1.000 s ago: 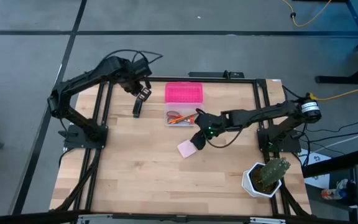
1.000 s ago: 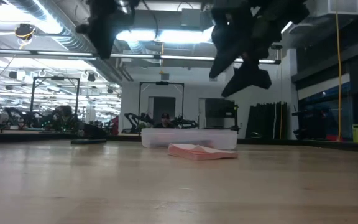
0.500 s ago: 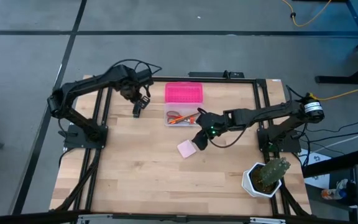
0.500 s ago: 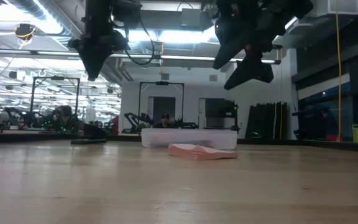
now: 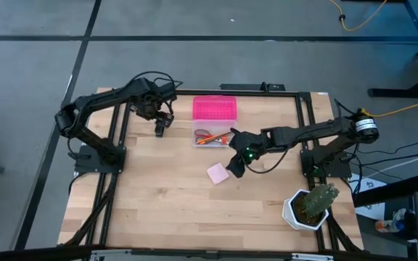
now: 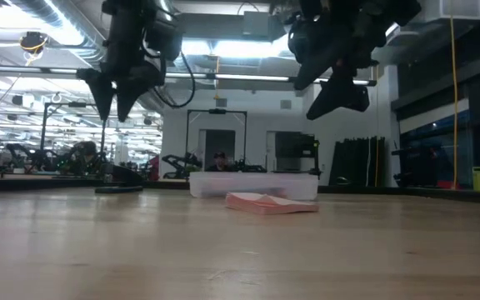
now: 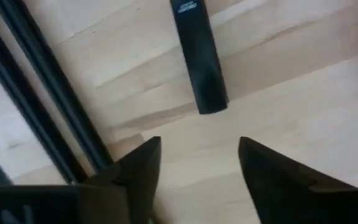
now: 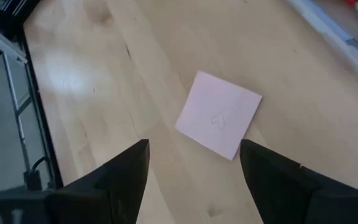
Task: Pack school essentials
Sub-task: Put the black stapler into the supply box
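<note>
- High view: left gripper (image 5: 160, 127) hangs over the small black oblong item near the worktop's (image 5: 165, 203) far left corner; the item itself is partly hidden under the gripper here. Right gripper (image 5: 235, 168) is mid-worktop, just beside the pink square notepad (image 5: 217, 173). Clear box (image 5: 210, 135) holds the red-handled scissors (image 5: 207, 136) and some orange bits; its pink lid (image 5: 214, 109) lies behind it. Cactus in a white pot (image 5: 309, 206) sits at the near right corner, well apart.
- Low view: both grippers are clearly above the worktop, touching nothing; the overhead picture can't show that height. Left gripper (image 6: 112, 102) fingers point down with a gap. Notepad (image 6: 270, 202) lies flat in front of the box (image 6: 253, 185).
- Left wrist view: black oblong item (image 7: 197, 55) lies flat on bare wood, fingers (image 7: 143, 163) spread wide, empty. Looks stiff, light, smooth, maybe slippery; best pinched across its narrow width near the middle.
- Right wrist view: notepad (image 8: 219, 114) is ahead, turned at an angle, fingers (image 8: 131, 165) wide apart, empty. It is thin, light and bendy, lying flush, so hard to get under; take it by one edge or corner.
</note>
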